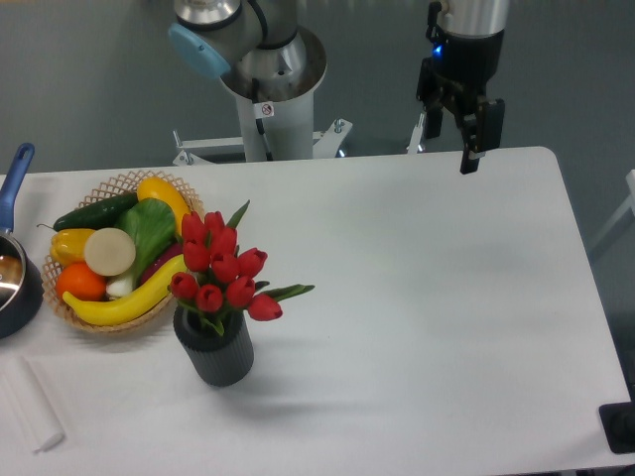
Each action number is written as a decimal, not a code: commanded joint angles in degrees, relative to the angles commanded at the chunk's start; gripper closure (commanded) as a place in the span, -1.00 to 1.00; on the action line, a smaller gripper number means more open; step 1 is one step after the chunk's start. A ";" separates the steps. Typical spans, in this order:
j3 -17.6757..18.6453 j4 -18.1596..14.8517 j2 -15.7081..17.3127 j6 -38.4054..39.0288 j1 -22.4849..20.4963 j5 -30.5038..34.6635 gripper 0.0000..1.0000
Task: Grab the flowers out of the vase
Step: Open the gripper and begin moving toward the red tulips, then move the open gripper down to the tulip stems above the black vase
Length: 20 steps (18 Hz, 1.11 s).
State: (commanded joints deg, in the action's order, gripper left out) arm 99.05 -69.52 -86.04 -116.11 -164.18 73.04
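Observation:
The flowers, a bunch of red tulip buds with green leaves, stand upright in the vase, a short dark grey ribbed cylinder on the left half of the white table. High over the table's far right edge hangs my gripper, pointing down, far from the flowers. It is open and nothing is between its fingers.
Just left of the vase and touching the blooms' side is a woven basket of fruit and vegetables. A dark pot with a blue handle sits at the left edge. A white roll lies front left. The robot base stands behind the table.

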 joint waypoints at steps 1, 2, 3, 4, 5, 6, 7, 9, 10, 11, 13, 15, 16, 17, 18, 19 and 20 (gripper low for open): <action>0.00 0.00 0.00 0.61 0.00 -0.09 -1.00; -0.09 0.00 0.00 1.14 0.00 -0.35 -1.00; -0.09 0.00 0.00 1.93 0.00 -1.05 -1.00; -0.09 0.00 0.00 2.81 0.00 -1.84 -1.00; 0.00 0.00 -0.09 3.42 0.00 -2.55 -1.00; 0.09 0.00 -0.09 3.60 0.00 -2.99 -1.00; 0.09 0.00 -0.09 3.69 0.00 -3.08 -1.00; 0.26 0.00 -0.09 3.96 0.09 -3.17 -1.00; 0.35 0.00 -0.09 4.83 0.09 -3.43 -1.00; 0.53 0.00 0.00 7.01 0.09 -4.56 -1.00; 0.96 0.00 0.00 12.37 0.09 -8.51 -1.00; 1.58 0.35 0.17 15.98 0.17 -9.41 -1.00; 2.19 0.87 0.61 17.65 0.35 -9.58 -1.00; 2.55 1.84 0.70 19.93 0.79 -9.85 -1.00; 2.64 3.06 0.53 22.82 1.40 -10.46 -1.00; 2.64 4.30 0.18 26.33 2.19 -11.51 -1.00; 2.98 5.00 0.09 30.20 2.81 -12.48 -1.00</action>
State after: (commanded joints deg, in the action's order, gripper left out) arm 102.04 -64.52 -85.96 -85.91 -161.37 60.57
